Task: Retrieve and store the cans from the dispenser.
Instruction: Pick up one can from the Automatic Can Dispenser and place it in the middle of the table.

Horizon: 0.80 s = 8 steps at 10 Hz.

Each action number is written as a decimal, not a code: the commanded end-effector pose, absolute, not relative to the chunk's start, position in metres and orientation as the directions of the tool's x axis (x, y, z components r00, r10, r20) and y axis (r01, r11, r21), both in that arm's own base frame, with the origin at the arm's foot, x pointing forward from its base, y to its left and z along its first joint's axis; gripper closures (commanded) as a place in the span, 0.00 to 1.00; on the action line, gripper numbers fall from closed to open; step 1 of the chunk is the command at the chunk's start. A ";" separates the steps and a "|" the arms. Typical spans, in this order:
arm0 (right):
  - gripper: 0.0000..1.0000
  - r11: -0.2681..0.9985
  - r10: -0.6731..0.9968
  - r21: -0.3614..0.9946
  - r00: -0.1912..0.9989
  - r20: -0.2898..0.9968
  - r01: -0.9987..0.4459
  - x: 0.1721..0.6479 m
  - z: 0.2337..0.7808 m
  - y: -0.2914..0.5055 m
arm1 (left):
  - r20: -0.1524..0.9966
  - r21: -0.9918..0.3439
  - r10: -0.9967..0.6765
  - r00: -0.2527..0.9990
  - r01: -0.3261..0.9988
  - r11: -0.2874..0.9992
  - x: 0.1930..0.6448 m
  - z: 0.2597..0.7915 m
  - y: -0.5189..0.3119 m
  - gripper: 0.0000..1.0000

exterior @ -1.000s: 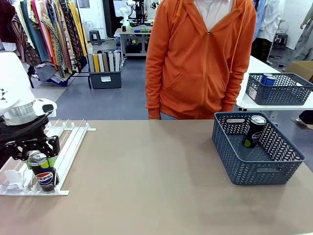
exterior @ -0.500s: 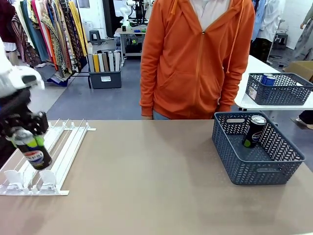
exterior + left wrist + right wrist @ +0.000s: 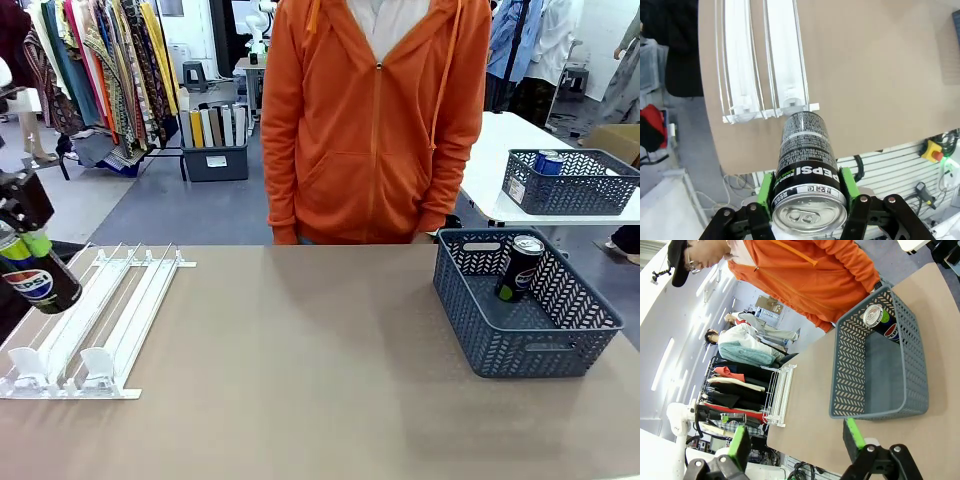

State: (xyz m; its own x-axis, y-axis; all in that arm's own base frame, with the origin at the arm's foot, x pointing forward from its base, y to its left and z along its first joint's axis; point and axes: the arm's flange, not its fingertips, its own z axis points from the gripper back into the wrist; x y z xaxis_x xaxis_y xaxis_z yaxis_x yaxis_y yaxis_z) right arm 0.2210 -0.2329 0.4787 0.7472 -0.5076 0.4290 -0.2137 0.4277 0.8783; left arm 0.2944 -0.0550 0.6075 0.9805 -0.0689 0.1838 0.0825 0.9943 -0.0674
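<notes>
Clamping green pads (image 3: 849, 186) on both sides of a black Pepsi can (image 3: 807, 172) near its silver top, left gripper (image 3: 807, 192) gripping it firmly, can body pointing away toward the table edge below. Hanging above the stopper end of the dispenser (image 3: 765, 65), white lanes running away up the wrist picture, small stoppers (image 3: 792, 104) just past the can's far end. Showing at the far left of the front view too: held can (image 3: 38, 282) tilted, lifted clear of the dispenser (image 3: 105, 320), left gripper (image 3: 20, 215) partly cut off by the picture edge. Lying flat on the tan table (image 3: 300, 380), lanes bare, two white stoppers at the near end. Spreading wide apart, fingers (image 3: 854, 435) of the right gripper (image 3: 795, 440) grasping nothing, hovering over the table and looking toward the grey mesh basket (image 3: 880, 390). Standing inside that basket (image 3: 520, 335), at its far side, a second black Pepsi can (image 3: 520, 268), upright and leaning slightly against the wall. Standing at the far edge of the table, a person in an orange hoodie (image 3: 375, 120). Sitting on a white table behind, another mesh basket (image 3: 570, 182) with blue cans (image 3: 547, 160) inside.
</notes>
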 end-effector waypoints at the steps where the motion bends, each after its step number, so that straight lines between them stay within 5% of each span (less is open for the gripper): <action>1: 0.00 0.425 -0.512 0.872 0.729 0.454 -0.244 0.224 0.481 -0.233 | 0.173 -0.043 -0.060 0.983 0.069 0.997 0.301 0.603 -0.060 1.00; 4: 0.00 0.425 -0.512 0.872 0.729 0.454 -0.244 0.224 0.481 -0.233 | 0.155 -0.057 -0.074 0.985 0.083 0.995 0.301 0.598 -0.060 1.00; 8: 0.00 0.425 -0.512 0.872 0.729 0.454 -0.244 0.224 0.481 -0.233 | 0.131 0.076 -0.339 0.932 0.331 0.940 0.400 0.601 -0.227 1.00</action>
